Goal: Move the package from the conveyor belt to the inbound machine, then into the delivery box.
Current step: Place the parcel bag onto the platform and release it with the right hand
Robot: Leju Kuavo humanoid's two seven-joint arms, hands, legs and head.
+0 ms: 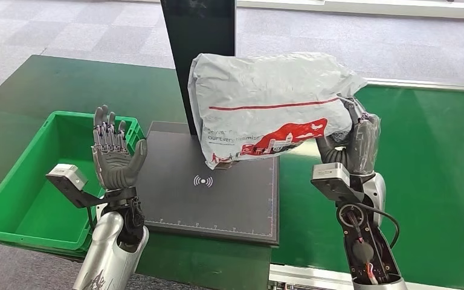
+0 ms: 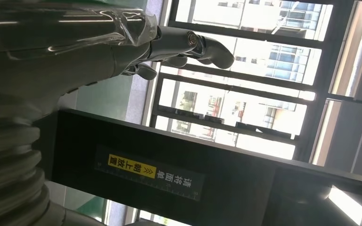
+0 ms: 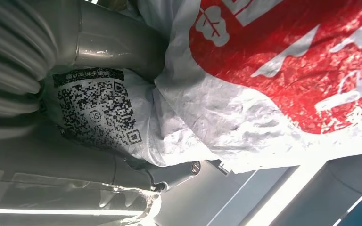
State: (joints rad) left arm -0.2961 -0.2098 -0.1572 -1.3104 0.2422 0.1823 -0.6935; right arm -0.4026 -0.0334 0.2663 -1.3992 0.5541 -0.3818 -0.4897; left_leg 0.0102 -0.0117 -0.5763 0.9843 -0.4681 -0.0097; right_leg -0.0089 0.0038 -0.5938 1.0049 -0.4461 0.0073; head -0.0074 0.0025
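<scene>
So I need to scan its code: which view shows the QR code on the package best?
The right wrist view: the QR code fills the near side of the package, sharp and close. The head view shows the package whole, held by the right robot hand, but no code.

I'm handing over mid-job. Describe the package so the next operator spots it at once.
Start at the dark scanner pad in the middle of the green table, beside the green bin. Above the pad, against its black upright post, the right hand holds the package up. It is a crumpled grey-white plastic mailer with red printing, the only bag there.
</scene>
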